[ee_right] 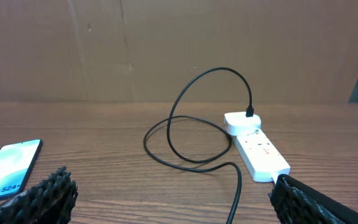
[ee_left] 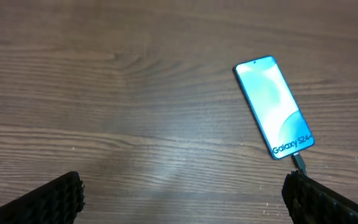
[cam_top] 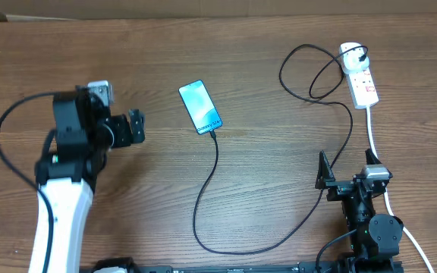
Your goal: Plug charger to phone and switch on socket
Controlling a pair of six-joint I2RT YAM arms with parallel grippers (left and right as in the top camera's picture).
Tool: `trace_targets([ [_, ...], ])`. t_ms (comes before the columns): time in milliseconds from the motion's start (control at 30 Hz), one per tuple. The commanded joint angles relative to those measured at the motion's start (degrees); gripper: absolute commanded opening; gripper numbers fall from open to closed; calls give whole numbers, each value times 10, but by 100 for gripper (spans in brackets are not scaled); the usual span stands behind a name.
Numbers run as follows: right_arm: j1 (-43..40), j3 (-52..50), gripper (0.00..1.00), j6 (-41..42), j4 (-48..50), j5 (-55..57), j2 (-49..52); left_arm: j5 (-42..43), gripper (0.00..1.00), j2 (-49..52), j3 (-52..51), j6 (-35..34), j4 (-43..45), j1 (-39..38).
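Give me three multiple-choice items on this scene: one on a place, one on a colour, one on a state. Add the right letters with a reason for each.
1. Where in the overhead view does the socket lie? A upper right; B lower left; C centre.
2. What colour is the screen of the phone? A red; B white; C cyan-blue.
3. How is the left gripper? A shut on the phone; B open and empty; C shut on the socket.
Key: 1 A, the white strip sits near the upper right edge. 2 C, the screen glows cyan-blue. 3 B, its fingers stand wide apart with nothing between them.
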Motion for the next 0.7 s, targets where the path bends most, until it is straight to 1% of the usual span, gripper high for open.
trace_targets([
  [0, -3, -6, 100, 1, 3, 2, -5, 2, 99, -58, -45, 13, 20, 3],
  [167, -3, -6, 100, 1, 3, 2, -5, -2, 100, -134, -102, 13, 48, 3],
  [467, -3, -6, 100, 1, 3, 2, -5, -23, 100, -330, -224, 12, 96, 3],
  [667, -3, -6, 100, 1, 3, 2, -5, -28, 99, -463, -301, 12, 101, 3],
])
